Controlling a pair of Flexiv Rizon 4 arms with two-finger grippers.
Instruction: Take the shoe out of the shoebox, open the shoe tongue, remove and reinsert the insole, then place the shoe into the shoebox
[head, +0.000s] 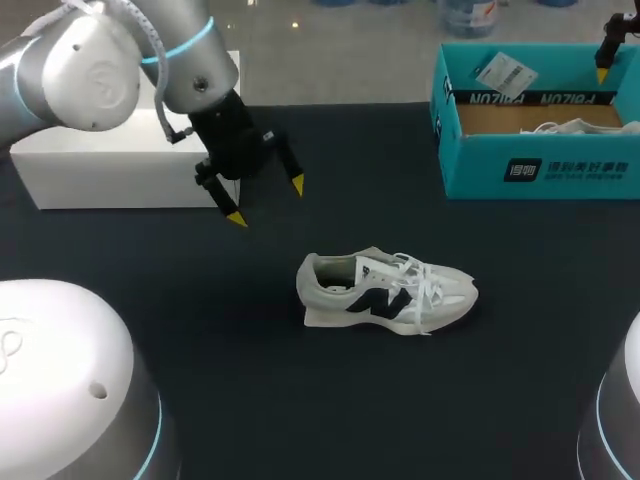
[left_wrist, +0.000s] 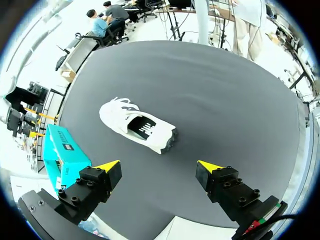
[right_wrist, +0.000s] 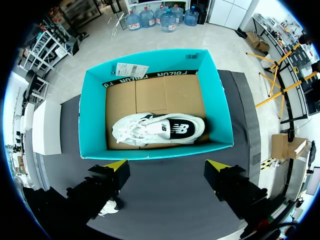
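Note:
A white sneaker with a dark side logo (head: 385, 290) stands upright on the dark table, laces loose, toe to the right. My left gripper (head: 266, 200) hangs open above the table, up and left of the sneaker; in the left wrist view the sneaker (left_wrist: 137, 127) lies ahead of the empty open gripper (left_wrist: 159, 166). The teal shoebox (head: 540, 165) stands at the back right. My right gripper (right_wrist: 166, 164) hovers open over the box's near wall (right_wrist: 150, 152). A second white sneaker (right_wrist: 157, 129) rests inside the box on brown cardboard.
A white rectangular box (head: 120, 160) stands at the back left, behind my left arm. A paper tag (head: 505, 72) hangs on the shoebox's far wall. The dark table surface (head: 300, 400) stretches in front of the sneaker.

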